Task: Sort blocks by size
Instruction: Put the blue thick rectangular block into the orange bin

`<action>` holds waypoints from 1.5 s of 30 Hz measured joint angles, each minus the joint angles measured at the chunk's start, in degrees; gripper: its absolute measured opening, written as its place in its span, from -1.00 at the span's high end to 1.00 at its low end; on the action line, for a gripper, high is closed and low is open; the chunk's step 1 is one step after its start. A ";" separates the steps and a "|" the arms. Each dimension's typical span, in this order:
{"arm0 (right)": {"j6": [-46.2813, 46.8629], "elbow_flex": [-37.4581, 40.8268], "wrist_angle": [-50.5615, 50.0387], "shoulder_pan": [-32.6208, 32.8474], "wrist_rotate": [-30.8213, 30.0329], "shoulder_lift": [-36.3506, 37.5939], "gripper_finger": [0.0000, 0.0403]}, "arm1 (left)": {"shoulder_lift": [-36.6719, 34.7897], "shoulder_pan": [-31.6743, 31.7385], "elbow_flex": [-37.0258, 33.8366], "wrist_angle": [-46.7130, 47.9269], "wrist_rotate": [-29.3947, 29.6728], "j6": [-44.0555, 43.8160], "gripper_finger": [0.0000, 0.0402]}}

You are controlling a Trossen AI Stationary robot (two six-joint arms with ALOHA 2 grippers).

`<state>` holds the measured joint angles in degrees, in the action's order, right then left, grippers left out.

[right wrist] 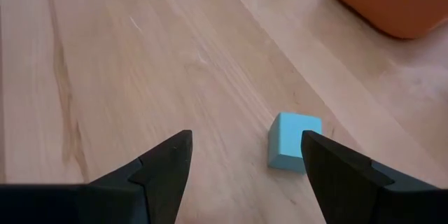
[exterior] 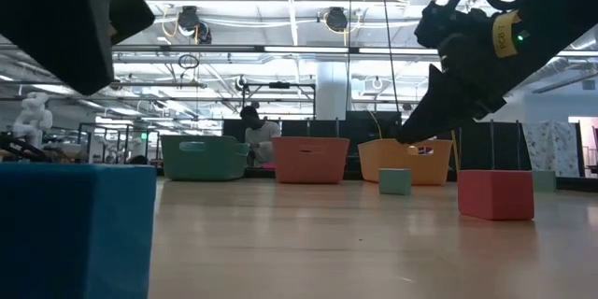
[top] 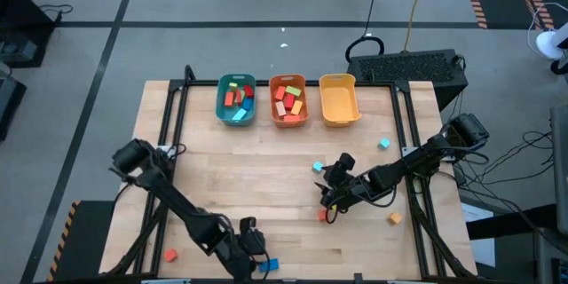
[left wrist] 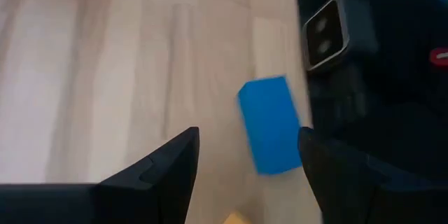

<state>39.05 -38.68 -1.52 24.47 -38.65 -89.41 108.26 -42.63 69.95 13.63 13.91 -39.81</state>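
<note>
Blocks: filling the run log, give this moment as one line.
left gripper open by blue block | right gripper open by light blue cube

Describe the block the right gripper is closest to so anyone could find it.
Start at the orange bin, the middle of three at the table's far edge. Come toward the open right gripper; just ahead of its fingers sits a light blue cube. Unlike the red cube nearby, it is pale blue.
</note>
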 joint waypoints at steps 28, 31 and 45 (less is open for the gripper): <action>9.67 -0.09 0.18 4.25 -0.41 -10.43 -0.27 | 11.15 -6.65 5.11 -6.31 14.45 -6.27 -0.21; 9.50 -0.29 0.13 4.57 -0.72 -10.12 -0.27 | 11.86 -6.74 6.38 -3.85 14.45 -6.37 -0.21; 3.86 -0.52 4.26 3.89 -1.59 -10.12 -0.27 | 13.19 -5.49 6.97 3.46 13.43 -13.46 0.10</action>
<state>42.91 -39.20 2.74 28.36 -40.24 -99.53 121.45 -48.12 76.93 17.08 27.34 -53.28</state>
